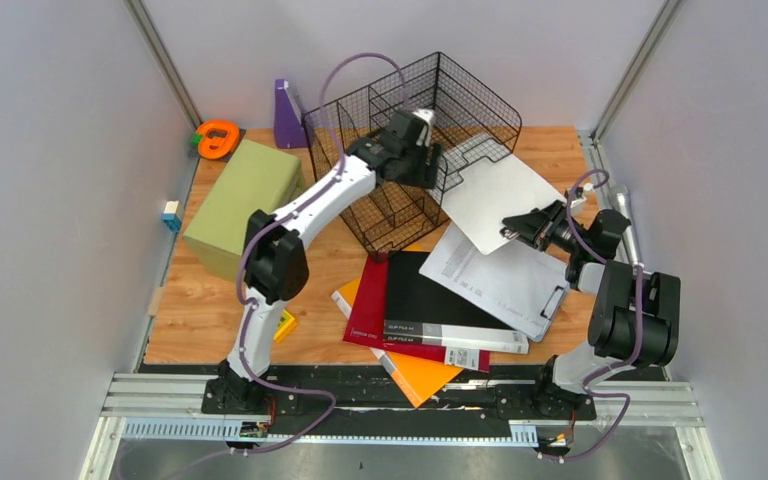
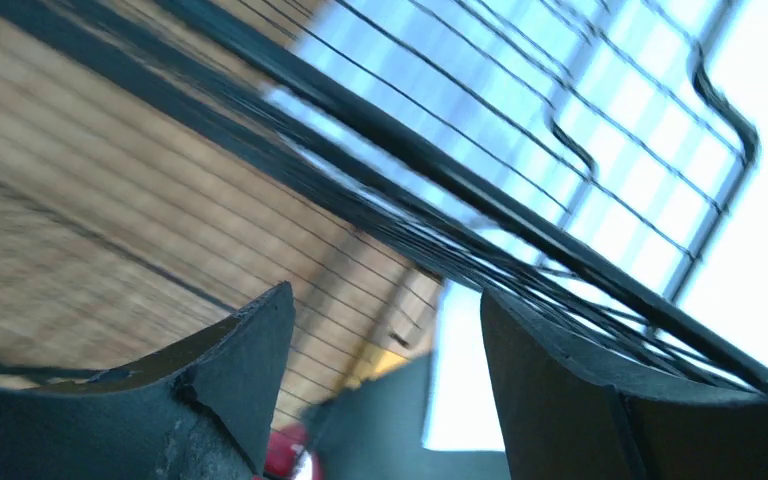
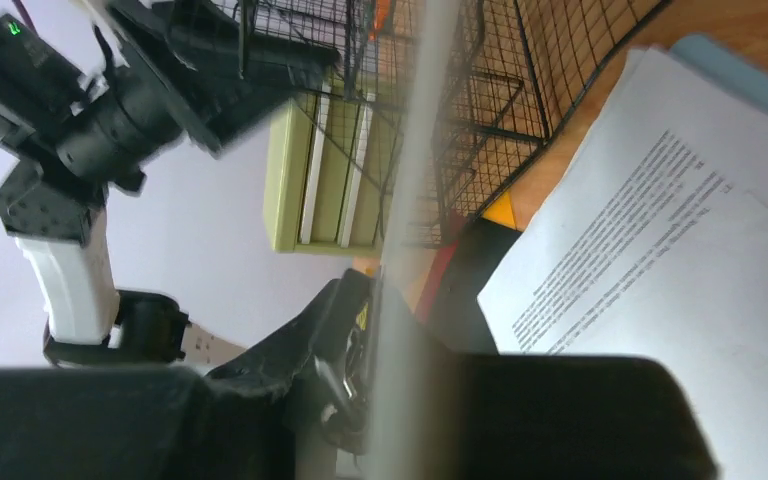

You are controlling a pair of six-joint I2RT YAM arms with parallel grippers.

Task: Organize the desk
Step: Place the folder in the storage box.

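One sheet (image 1: 495, 195) pinched by right end effector (image 1: 511, 231); left end effector (image 2: 385, 300) open at basket (image 1: 465, 95).

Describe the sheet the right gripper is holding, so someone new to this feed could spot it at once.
Find the black wire basket at the back of the desk. Just right of it a white sheet slants upward, pinched at one edge by the right gripper. Unlike the printed pages lying flat below, it looks blank and is lifted.

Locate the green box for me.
Top view, left side of the desk: the green box sits left of the wire basket, just nearer than the orange item.
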